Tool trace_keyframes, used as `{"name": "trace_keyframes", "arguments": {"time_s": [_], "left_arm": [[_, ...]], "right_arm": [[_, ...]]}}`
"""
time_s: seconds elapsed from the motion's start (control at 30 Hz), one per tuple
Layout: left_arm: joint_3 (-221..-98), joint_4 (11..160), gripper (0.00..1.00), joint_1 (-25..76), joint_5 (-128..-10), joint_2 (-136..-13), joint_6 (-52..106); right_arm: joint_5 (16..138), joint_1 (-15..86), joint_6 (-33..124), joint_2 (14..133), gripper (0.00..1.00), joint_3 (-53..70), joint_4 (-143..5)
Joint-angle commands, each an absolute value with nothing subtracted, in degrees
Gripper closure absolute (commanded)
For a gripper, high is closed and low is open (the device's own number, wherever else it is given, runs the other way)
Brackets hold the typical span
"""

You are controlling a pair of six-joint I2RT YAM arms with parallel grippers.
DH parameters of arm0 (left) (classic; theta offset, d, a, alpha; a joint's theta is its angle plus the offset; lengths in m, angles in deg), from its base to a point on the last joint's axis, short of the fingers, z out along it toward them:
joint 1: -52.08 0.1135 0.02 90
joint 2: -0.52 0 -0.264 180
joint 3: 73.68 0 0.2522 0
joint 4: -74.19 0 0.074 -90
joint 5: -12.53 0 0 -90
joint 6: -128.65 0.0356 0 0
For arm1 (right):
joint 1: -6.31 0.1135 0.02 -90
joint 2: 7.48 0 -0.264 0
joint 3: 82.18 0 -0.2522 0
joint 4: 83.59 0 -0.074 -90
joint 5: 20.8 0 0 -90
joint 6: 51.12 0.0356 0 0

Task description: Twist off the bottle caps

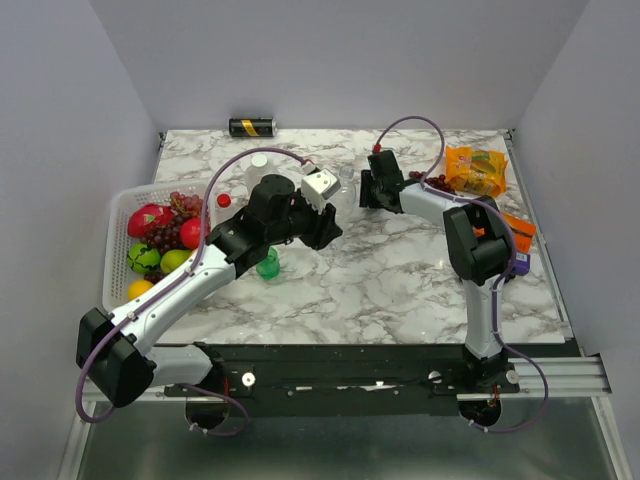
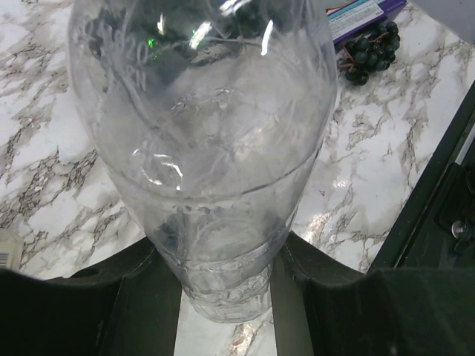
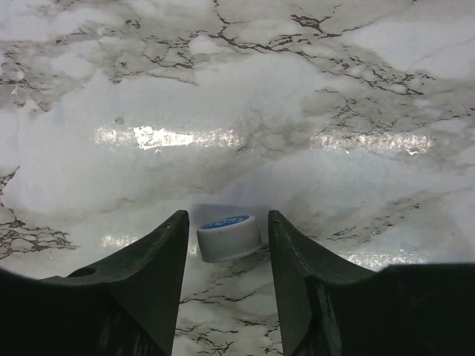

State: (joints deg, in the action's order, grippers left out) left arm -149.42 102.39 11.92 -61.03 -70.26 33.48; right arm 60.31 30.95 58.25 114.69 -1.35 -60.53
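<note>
My left gripper (image 1: 325,228) is shut on a large clear bottle (image 2: 215,148); in the left wrist view the fingers (image 2: 141,297) press both sides of its ribbed narrow end. In the top view this bottle (image 1: 343,200) is a faint clear shape at mid table. My right gripper (image 1: 368,192) points down at the table, open, and in the right wrist view (image 3: 227,219) its fingers stand either side of a loose white cap with a blue top (image 3: 228,237), with gaps on both sides. A small green bottle (image 1: 268,265) stands under the left arm. A white bottle (image 1: 258,170) stands behind it.
A white basket (image 1: 115,250) of fruit is at the left. A red cap (image 1: 223,199) shows beside it. A black-and-gold can (image 1: 251,127) lies at the back edge. Orange snack bags (image 1: 476,170), dark grapes (image 1: 438,182) and a purple packet (image 1: 520,262) are at the right.
</note>
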Motion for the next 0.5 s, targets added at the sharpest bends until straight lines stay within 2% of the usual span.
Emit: {"name": "trace_keyframes", "arguments": {"time_s": [0.0, 0.17, 0.47], "left_arm": [[-151.51, 102.19, 0.91, 12.27, -62.27, -69.53, 34.08], [-151.51, 102.19, 0.91, 12.27, -62.09, -69.97, 34.17], [-151.51, 102.11, 0.91, 12.27, -61.57, -70.41, 34.43]], "right_arm": [[60.14, 31.18, 57.77, 113.72, 0.39, -0.06, -60.6], [60.94, 31.09, 57.25, 112.93, 0.26, -0.14, -60.69], [61.38, 30.56, 54.7, 109.15, 0.22, -0.31, -60.86]]}}
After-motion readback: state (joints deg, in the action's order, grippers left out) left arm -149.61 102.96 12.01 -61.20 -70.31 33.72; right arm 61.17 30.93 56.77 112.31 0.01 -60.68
